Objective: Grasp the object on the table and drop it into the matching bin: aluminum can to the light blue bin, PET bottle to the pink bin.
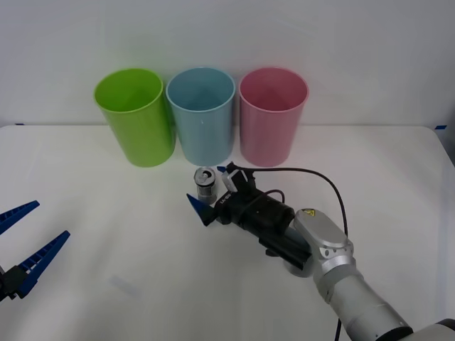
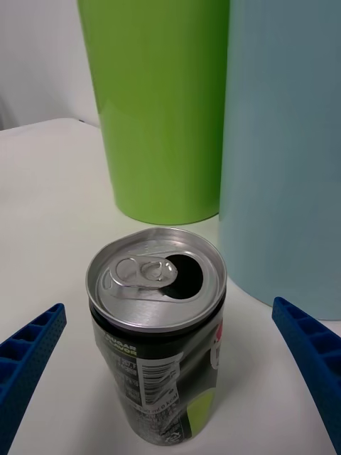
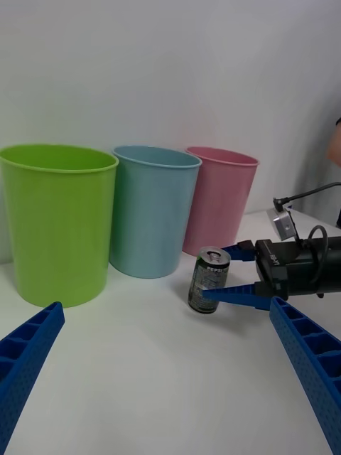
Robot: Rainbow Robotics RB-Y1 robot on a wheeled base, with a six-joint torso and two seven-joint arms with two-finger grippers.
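Right pincer (image 1: 211, 192) spread wide around upright aluminum can (image 1: 205, 183); label reads "PEPSI"; left pincer (image 1: 25, 241) wide, idle.

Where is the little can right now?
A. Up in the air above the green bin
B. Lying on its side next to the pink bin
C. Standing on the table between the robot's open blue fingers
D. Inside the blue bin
C: the aluminum can stands upright on the table, with the right gripper open around it, a finger on each side, not touching.
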